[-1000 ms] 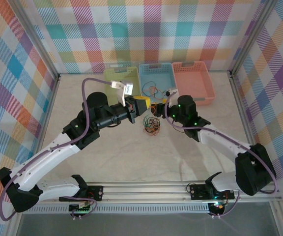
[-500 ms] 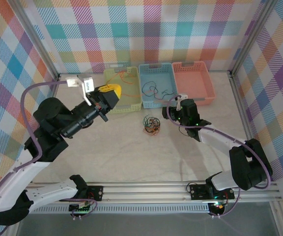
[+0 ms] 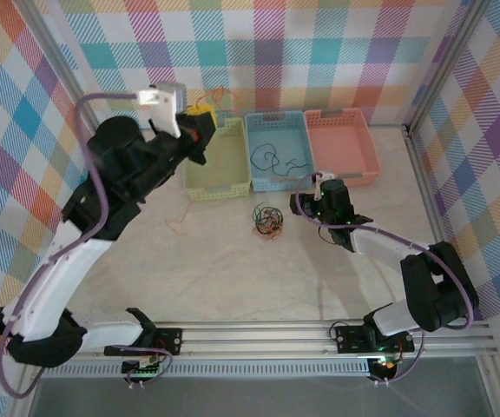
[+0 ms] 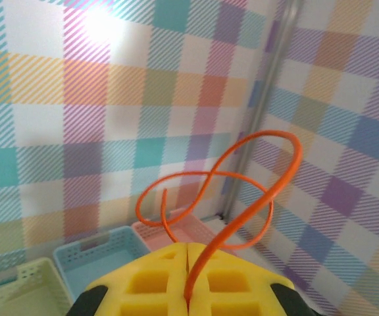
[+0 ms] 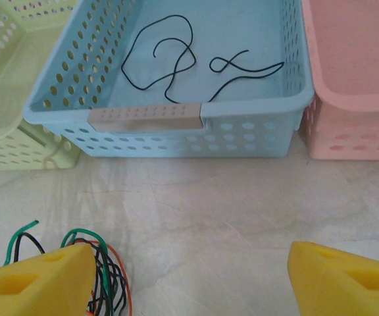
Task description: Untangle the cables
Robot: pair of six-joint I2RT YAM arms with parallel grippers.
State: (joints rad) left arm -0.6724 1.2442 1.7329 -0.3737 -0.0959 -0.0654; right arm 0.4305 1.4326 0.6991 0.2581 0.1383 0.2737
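Cables (image 3: 267,221): mixed knot on the table, just before blue basket (image 5: 143,118).
Right gripper (image 5: 189,280): fingers spread, empty, beside the knot.
Black strands (image 5: 170,59): lay inside blue basket.
Left gripper (image 4: 188,276): clenched on orange cable (image 4: 255,191), raised left of blue basket, roughly over green basket (image 3: 220,189).
Advised: lower well into green basket before releasing, as the loop looked springy.
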